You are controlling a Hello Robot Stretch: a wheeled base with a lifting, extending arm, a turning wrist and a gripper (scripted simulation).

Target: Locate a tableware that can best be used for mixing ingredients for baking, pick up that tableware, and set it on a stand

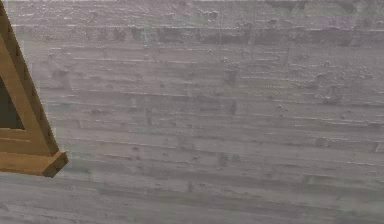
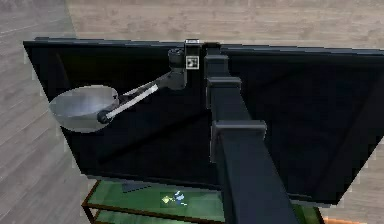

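Note:
In the arm side view a grey metal bowl (image 2: pixel 84 107) hangs at the far end of my gripper (image 2: pixel 125 100), clear of every surface, so the gripper holds it. The dark arm bar (image 2: pixel 232 140) rises from the bottom edge to the white marker squares (image 2: pixel 190 58). Behind the bowl and the arm is a large black television screen (image 2: pixel 300 120). Under the screen shows a green-topped stand (image 2: pixel 140 203) with a wooden frame.
On the stand's top lie a dark flat thing (image 2: pixel 131 187) and a small blue and yellow thing (image 2: pixel 172 197). The forward view has grey plank floor (image 1: pixel 220 110) and the corner of a brown wooden frame (image 1: pixel 25 120) at its left edge.

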